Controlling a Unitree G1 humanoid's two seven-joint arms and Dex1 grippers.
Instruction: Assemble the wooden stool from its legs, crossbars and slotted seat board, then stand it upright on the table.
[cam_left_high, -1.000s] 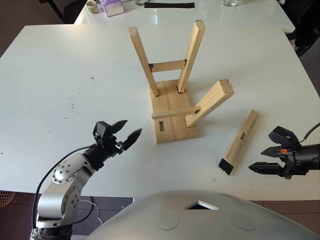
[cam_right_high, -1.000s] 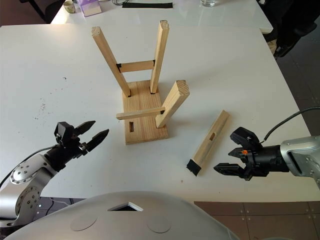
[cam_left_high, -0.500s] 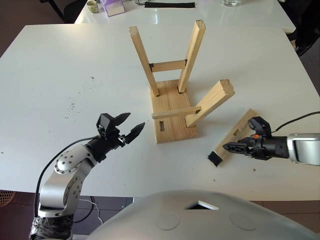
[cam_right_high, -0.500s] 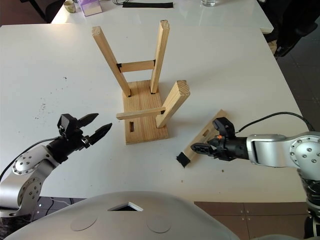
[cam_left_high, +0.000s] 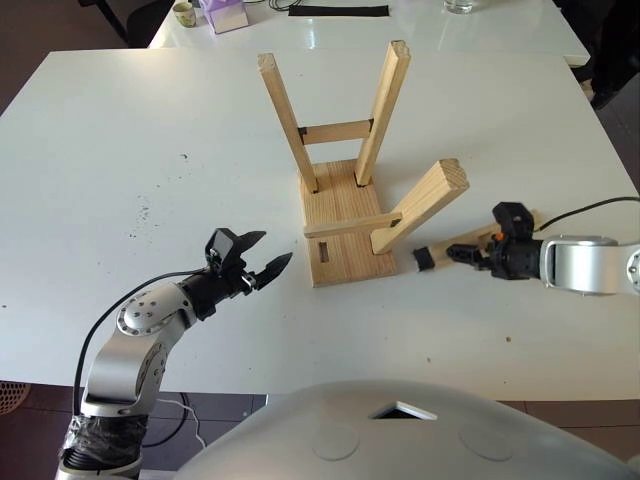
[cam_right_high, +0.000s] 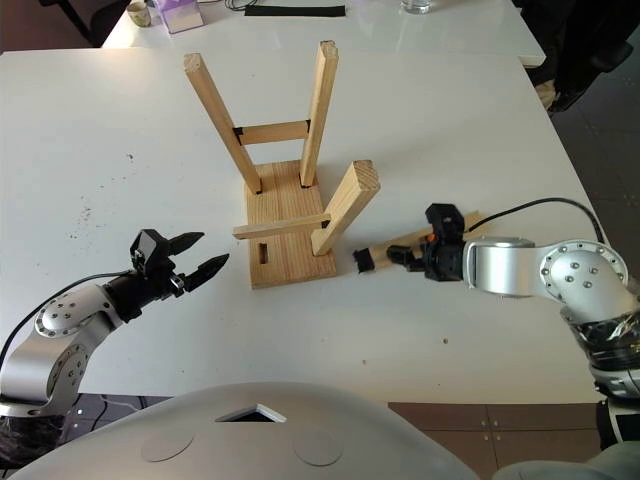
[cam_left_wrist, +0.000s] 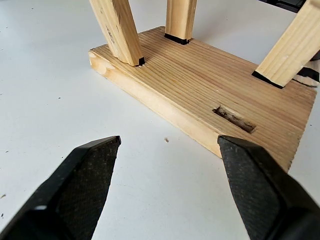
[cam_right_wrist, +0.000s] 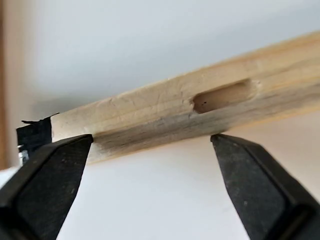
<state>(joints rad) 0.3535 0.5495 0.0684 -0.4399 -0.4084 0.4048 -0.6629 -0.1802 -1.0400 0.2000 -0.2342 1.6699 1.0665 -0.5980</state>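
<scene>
Wooden parts of the stool lie about the middle of the white table (cam_left_high: 150, 120). The seat board (cam_left_high: 362, 256) lies flat with its underside up. Two legs stand in it at the far end, the left leg (cam_left_high: 285, 115) tilted a little outward and the right leg (cam_left_high: 385, 105) nearly straight, and a crossbar (cam_left_high: 337, 131) joins them. A third leg (cam_left_high: 425, 203) leans strongly to the right, with its foot at the right edge of the board. A second crossbar (cam_left_high: 345, 226) runs from it across the board.

The head views give this whole layout. The left wrist view comes closer. There one slot (cam_left_wrist: 234, 118) in the board is empty, with rough edges, while the other legs sit in theirs with dark marks at the base.

The left gripper (cam_left_high: 270, 250) hovers low over the table just beside the left edge of the board. Its two fingers are spread wide and hold nothing.

The fourth leg (cam_right_wrist: 165, 112) lies on the table to the right of the board, with its black end (cam_left_high: 423, 259) turned toward the board and near it. The right gripper (cam_right_wrist: 151, 137) is at this leg. From the head its fingers are too small to judge, but in the right wrist view they stand wide apart, spread along the length of the leg and not clamped on it. The same view makes plain an oval hole (cam_right_wrist: 225, 95) in the side of the leg.
</scene>
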